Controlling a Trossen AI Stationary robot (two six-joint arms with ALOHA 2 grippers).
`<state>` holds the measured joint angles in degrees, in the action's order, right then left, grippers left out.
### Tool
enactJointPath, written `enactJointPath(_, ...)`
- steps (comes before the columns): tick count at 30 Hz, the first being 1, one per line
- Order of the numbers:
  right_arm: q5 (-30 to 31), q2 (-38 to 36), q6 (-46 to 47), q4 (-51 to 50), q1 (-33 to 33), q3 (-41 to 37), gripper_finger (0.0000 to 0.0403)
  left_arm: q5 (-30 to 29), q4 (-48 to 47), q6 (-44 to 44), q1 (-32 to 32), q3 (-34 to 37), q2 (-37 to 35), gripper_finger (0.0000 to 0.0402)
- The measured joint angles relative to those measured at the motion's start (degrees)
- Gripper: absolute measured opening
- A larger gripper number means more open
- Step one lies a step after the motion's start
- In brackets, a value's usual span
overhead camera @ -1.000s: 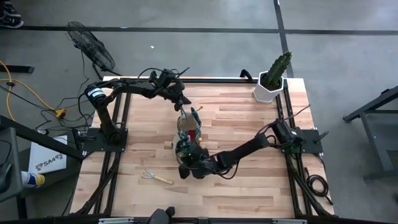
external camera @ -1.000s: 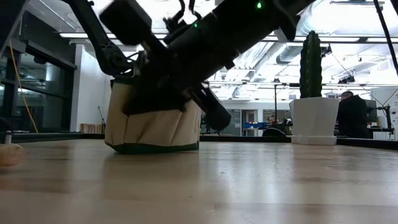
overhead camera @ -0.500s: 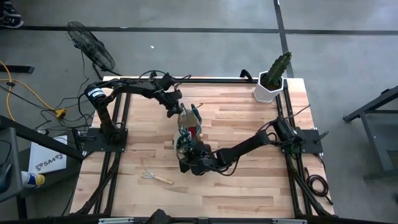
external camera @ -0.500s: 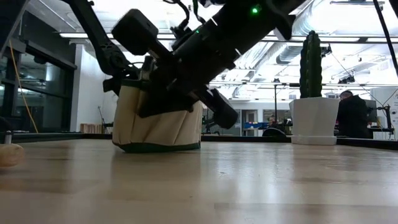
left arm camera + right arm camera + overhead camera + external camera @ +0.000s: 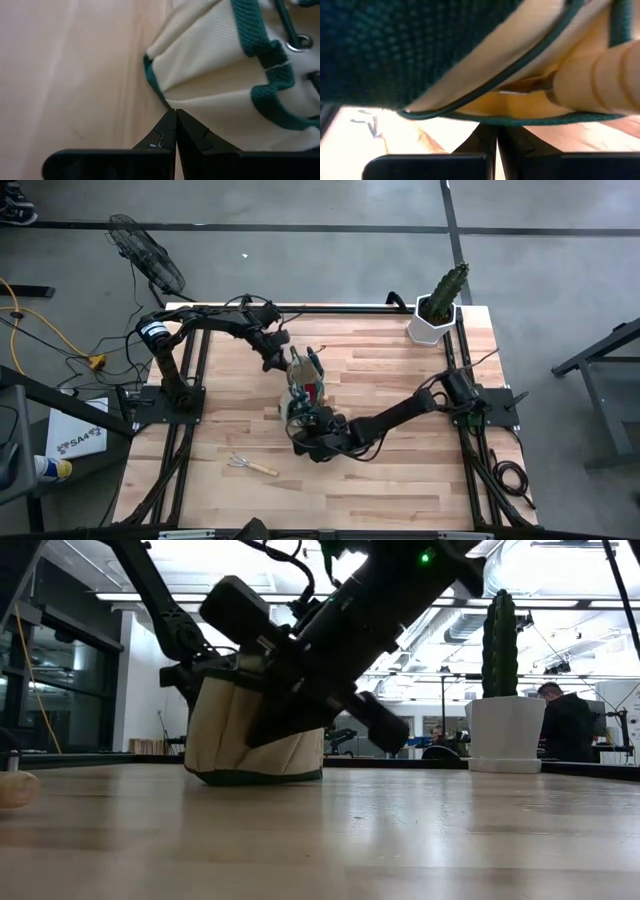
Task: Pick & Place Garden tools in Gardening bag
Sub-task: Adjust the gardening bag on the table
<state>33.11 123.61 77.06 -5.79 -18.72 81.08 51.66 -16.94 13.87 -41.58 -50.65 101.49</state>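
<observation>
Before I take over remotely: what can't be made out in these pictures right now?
- Contents of the gardening bag: too small in the high view; the right arm covers its top in the low view.
- Right gripper: whether it pinches the bag's trim; the fabric hides its tips.
- Hand rake: tines too small; cut off by the low view's edge.

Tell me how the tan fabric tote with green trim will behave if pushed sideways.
The tan fabric tote with green trim probably buckles rather than slides: its soft walls crease. It already leans with one base edge raised, so it may tip. Tools inside likely make it top-heavy.
</observation>
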Motion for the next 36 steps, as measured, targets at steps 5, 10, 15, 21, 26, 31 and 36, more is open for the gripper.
enactJointPath(5,1.9,-3.2,1.8,-8.8,0.1,0.0,0.0004,1.0,-2.7,0.2,0.5,0.0,0.0,0.0)
enactJointPath(10,2.7,-6.0,1.2,-14.8,1.6,0.0,0.0004,1.8,-6.2,2.6,3.7,0.0,0.0,0.0)
enactJointPath(15,2.5,-7.4,1.0,-18.6,3.7,0.0,0.0004,1.5,-8.8,4.2,9.0,0.0,0.0,0.0)
enactJointPath(21,0.1,-7.8,0.8,-21.3,5.6,0.0,0.0004,1.5,-8.7,3.9,15.4,0.0,0.0,0.0)
enactJointPath(26,-1.5,-7.8,0.7,-22.0,5.7,0.0,0.0004,-2.3,-10.3,3.6,17.7,0.0,-0.2,0.0)
enactJointPath(31,-3.0,-7.8,0.8,-22.4,4.9,0.0,0.0004,-5.3,-15.6,3.9,16.6,0.0,-1.9,0.0)
enactJointPath(36,-3.5,-7.8,1.2,-23.9,4.4,0.0,0.0004,-7.1,-23.8,4.4,15.2,0.1,-4.2,0.0)
